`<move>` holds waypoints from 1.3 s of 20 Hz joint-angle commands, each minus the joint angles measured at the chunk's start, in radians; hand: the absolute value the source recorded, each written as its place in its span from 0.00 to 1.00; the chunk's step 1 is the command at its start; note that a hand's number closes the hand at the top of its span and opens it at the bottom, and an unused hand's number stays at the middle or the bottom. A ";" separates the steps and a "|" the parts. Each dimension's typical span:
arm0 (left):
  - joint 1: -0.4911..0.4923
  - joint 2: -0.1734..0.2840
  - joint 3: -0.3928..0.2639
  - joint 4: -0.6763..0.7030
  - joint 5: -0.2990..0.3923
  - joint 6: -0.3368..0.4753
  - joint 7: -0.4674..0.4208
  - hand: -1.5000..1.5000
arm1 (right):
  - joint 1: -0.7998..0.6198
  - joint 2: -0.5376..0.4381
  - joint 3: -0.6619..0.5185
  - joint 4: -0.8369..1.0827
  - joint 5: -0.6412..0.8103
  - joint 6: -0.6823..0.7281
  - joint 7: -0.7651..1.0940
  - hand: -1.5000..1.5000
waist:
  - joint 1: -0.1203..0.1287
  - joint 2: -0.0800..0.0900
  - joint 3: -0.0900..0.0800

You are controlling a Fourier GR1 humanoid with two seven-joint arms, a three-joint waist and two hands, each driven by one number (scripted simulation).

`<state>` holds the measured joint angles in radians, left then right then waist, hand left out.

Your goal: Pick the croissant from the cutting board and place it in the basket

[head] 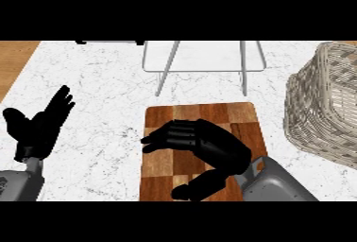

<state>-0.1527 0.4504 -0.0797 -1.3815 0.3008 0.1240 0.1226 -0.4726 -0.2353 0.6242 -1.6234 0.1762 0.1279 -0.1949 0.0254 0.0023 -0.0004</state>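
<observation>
My right hand (199, 142) lies over the middle of the cutting board (237, 116), fingers curled down; the croissant is hidden, so I cannot tell whether I hold it. The basket (324, 108) stands right of the board on the bench (97, 75). My left hand (38, 125) rests open, left of the board.

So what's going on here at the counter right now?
The robot's right hand is down on the checkered wooden cutting board, fingers curled over its middle. The croissant it is meant to pick up is not visible; it may be hidden under that hand. The woven wicker basket sits to the right on the white marble counter, with nothing visible inside. The left hand rests open at the left edge, fingers up. A wire rack stands behind the board.
</observation>
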 commanded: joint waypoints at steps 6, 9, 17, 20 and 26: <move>-0.053 -0.001 0.004 0.029 -0.033 0.006 0.038 0.50 | -0.227 0.191 0.089 -0.083 0.165 0.082 0.608 0.00 | -0.030 -0.012 -0.002; -0.032 0.020 0.027 0.036 -0.009 -0.029 0.020 0.50 | -0.354 0.105 0.040 -0.079 0.215 0.197 0.741 0.00 | -0.028 -0.018 -0.005; -0.051 -0.016 0.019 0.059 -0.030 -0.006 0.016 0.50 | -0.645 0.059 -0.122 -0.020 0.163 0.532 1.077 0.00 | -0.032 -0.010 -0.003; -0.025 0.007 0.030 0.027 -0.016 -0.028 0.037 0.50 | -0.661 0.018 -0.185 0.010 0.010 0.706 1.113 0.00 | -0.028 -0.014 -0.001; -0.064 0.022 0.059 0.005 -0.006 -0.022 0.095 0.50 | -0.673 -0.027 -0.283 0.014 -0.226 0.836 1.229 0.00 | -0.043 -0.016 0.000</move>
<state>-0.2089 0.4567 -0.0392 -1.3533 0.2843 0.1054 0.1834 -1.1092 -0.2373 0.4098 -1.5990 0.0936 0.8059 0.8567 -0.0121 -0.0113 -0.0015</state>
